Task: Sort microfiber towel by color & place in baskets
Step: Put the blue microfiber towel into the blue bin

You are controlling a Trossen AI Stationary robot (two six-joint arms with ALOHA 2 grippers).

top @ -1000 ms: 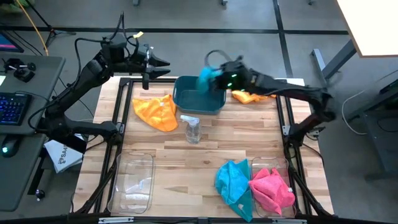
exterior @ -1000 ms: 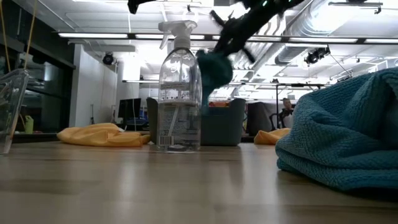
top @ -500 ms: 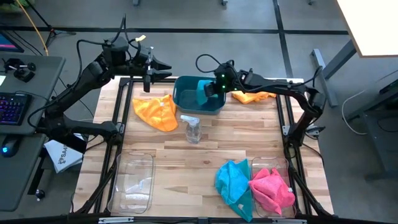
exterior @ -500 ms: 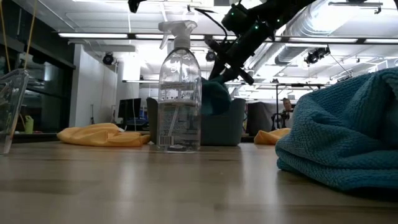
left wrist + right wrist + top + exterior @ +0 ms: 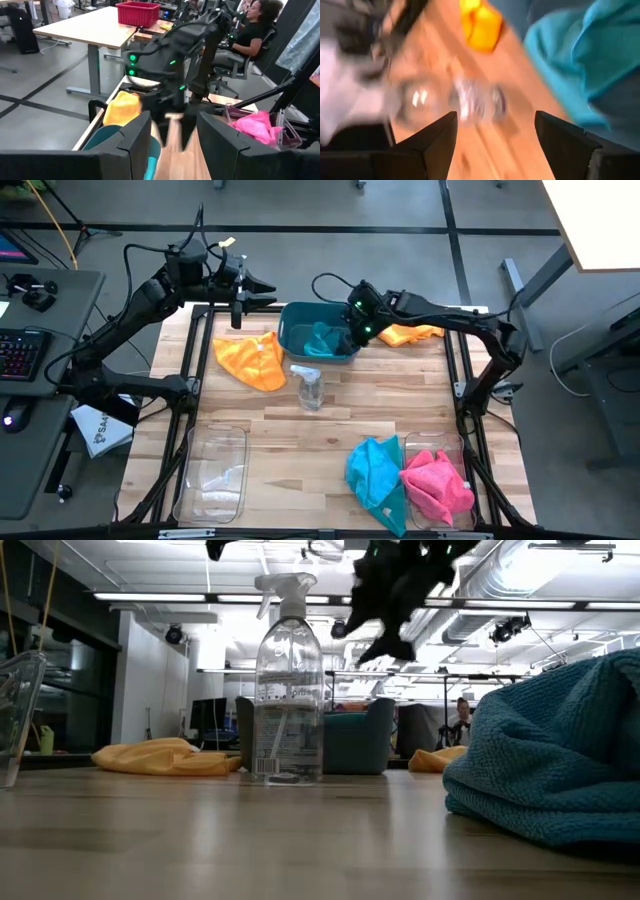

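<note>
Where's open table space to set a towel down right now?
Bare wood runs between the spray bottle and the front towels, and between the clear bin and the teal towel. The far edge is crowded: orange towel, teal tub, right hand open over it, left hand open nearby.

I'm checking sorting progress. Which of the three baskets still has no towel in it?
The clear basket at the table's near left corner is empty. The teal tub holds a teal towel; the other clear basket, near right, holds a pink towel.
</note>
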